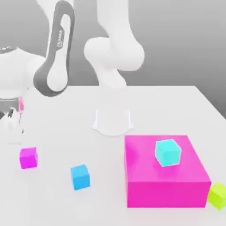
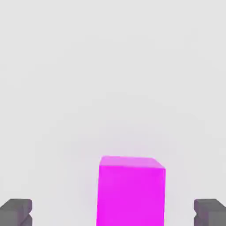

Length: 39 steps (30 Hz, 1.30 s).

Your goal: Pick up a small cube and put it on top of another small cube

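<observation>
One small magenta-pink cube [image 1: 28,158] — lying on the bench [image 1: 110,216] toward the exterior view's left edge; one pincer [image 2: 113,212], standing wide open — the cube showing between its fingertips in the hand view. One large magenta block [image 1: 167,172], sitting toward the exterior view's right edge and carrying a cyan cube [image 1: 168,152]; a blue cube [image 1: 80,177] resting between.
</observation>
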Motion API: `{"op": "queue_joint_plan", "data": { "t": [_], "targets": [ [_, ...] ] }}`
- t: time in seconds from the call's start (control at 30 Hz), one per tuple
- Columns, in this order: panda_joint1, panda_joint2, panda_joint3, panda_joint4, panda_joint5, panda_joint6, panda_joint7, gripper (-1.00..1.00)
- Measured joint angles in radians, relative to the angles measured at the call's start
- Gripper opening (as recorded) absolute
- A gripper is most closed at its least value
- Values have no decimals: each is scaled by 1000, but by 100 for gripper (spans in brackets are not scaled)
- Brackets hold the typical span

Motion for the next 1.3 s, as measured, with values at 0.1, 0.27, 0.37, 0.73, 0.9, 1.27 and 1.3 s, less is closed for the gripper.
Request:
{"op": "queue_joint_plan", "data": {
  "t": [0.1, 0.27, 0.37, 0.73, 0.9, 1.27, 1.3],
  "targets": [
    [-49, 107, 68, 18, 88, 84, -62, 0],
    [-92, 177, 118, 31, 114, 141, -83, -100],
    [-103, 194, 130, 34, 119, 155, -88, -100],
    [39, -15, 124, 41, -75, -71, -31, -100],
    [174, 30, 270, 143, -132, -146, -129, -100],
    [467, 114, 569, 346, -270, -289, -307, -100],
    [492, 120, 593, 362, -282, -300, -322, -100]
  ]
}}
